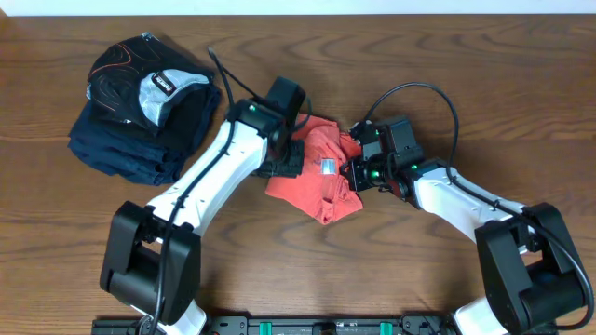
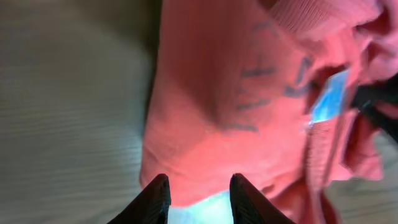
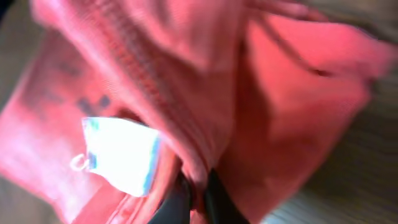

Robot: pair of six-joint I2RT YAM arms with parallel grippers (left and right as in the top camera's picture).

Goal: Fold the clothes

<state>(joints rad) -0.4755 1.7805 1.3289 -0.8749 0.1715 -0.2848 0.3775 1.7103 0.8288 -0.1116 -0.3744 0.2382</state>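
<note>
— How far along is the folding?

— Barely begun, I'd say. The coral-red short-sleeved cotton T-shirt (image 1: 321, 181) lies in a crumpled heap in the middle of the brown wooden desk (image 1: 74, 233), between the two arms. It is bunched up, with creases everywhere and no flat panel or clean fold that I can make out.

— Has either arm got hold of it?

— The right fingers (image 3: 177, 202) are pressed almost together with a ridge of the red cloth pinched between them, just beside the white label (image 3: 121, 155). The left fingers (image 2: 157, 198) stand partly apart at the heap's left side. The shirt's edge and a pale scrap lie in the gap, but I can't tell whether they are biting on it.

— And the lettering?

— There are dark marks across the fabric, too blurred to read, so I can't say which face is up.

— What about that dark pile?

— The stack of folded navy and black garments with a grey-white patterned piece on top (image 1: 130, 130) sits at the far left corner, well apart from the shirt.

— So what's left?

— Nearly all of it, as I judge it. The shirt has to be spread flat, the sleeves brought in, and then the body folded over.
</note>
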